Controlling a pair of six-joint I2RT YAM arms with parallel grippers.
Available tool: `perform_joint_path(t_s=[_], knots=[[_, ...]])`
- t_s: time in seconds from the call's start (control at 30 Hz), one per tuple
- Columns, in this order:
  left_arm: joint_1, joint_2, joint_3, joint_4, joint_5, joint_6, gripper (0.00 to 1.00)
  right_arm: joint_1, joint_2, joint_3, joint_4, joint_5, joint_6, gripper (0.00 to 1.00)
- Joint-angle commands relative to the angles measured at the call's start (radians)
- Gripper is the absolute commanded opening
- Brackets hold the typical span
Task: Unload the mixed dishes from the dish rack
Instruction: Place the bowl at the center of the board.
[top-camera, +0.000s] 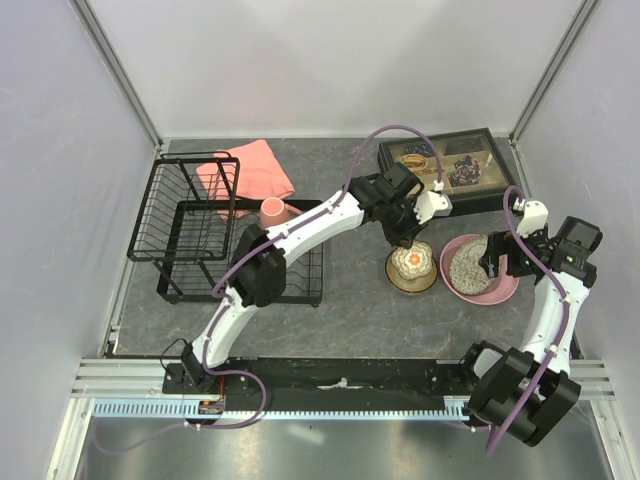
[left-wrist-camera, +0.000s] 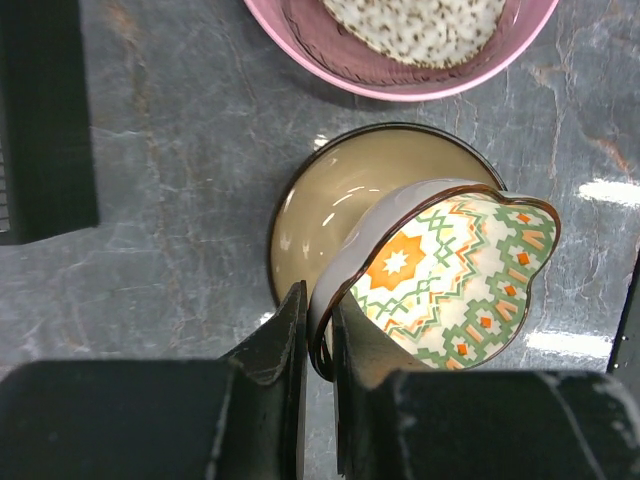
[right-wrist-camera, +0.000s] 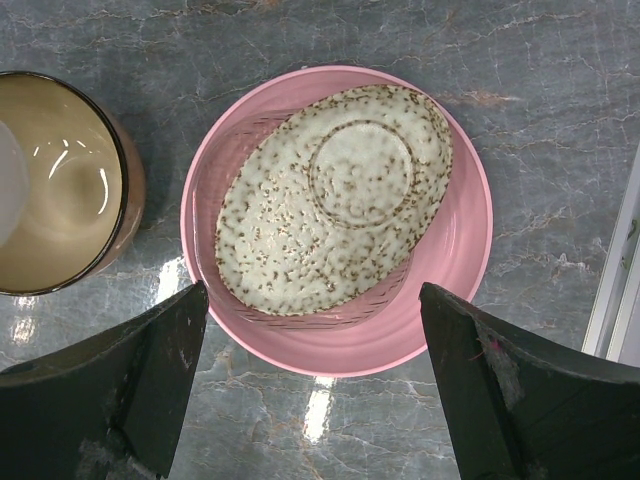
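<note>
Left fingers are pinched tight on the rim of the floral bowl, one inside the lip and one outside. The bowl hangs tilted, pattern facing up, right over a tan bowl standing on the bench just off centre toward 3 o'clock. Whether the two bowls touch, I cannot tell.

Over at 3 o'clock, right beside them, the plate lies flat on the bench. On it sits the speckled bowl, bottom-up and tilted, foot ring showing. Right fingers hover above the plate, spread wide with nothing between them; from the wrist view the plate and its bowl sit in the gap.

At 9 o'clock is the rack, its tall basket on the far left and its flat base reaching toward the centre under the left arm. One dish is left in it — the mug, bottom up at the base's 12 o'clock edge, close by the arm.

Behind the rack at 11 o'clock lies a pink cloth. At 1 o'clock, well apart from the rack, is a black tray of trinkets, just beyond the left wrist.
</note>
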Motion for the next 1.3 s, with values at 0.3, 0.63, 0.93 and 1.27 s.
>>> perform_joint_path(t_s=[0.3,0.63,0.93,1.27], knots=[[-0.022,0.063,0.034,0.004,0.022,0.034,0.02,-0.003,-0.014,0.0,0.008,-0.032,-0.021,0.95],[-0.035,0.068,0.051,0.005,-0.023,0.057,0.02,-0.003,-0.016,0.001,0.013,-0.026,-0.021,0.95],[-0.038,0.039,0.056,0.001,-0.078,0.074,0.02,-0.003,-0.023,-0.002,0.043,-0.006,0.002,0.95],[-0.039,0.073,0.08,-0.052,-0.094,0.138,0.02,-0.003,-0.028,-0.013,0.051,0.009,0.003,0.95]])
